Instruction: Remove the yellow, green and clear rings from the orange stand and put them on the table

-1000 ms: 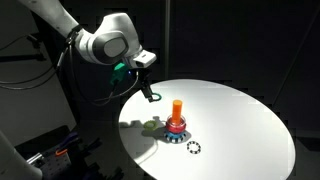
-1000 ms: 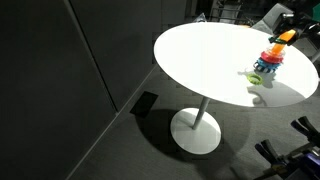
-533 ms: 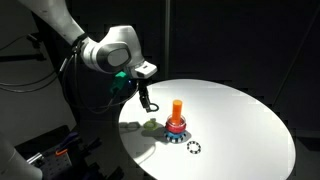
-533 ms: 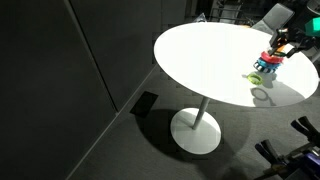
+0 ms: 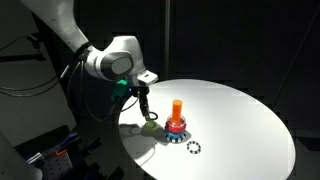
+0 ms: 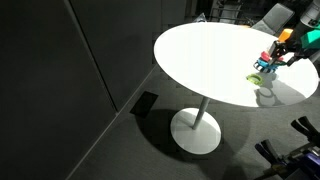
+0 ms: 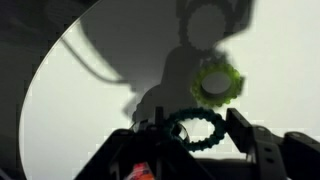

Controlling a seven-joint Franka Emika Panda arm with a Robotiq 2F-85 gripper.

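Gripper (image 5: pixel 147 112) hanging low over white table (image 5: pixel 245 120), jaws clenched on green ring (image 7: pixel 190 114). Yellow ring (image 7: pixel 234 84) lying flat on table just beside it, in arm's shadow. Orange stand (image 5: pixel 177 107) standing upright nearby, red ring (image 5: pixel 175 125) sitting above blue one at its foot. Clear ring proving too faint to make out.

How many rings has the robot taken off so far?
Done: the yellow ring lies on the table. In hand: the gripper holds the green ring near it, not yet let go. Left: the clear ring, which I cannot make out; it may be on the orange stand.
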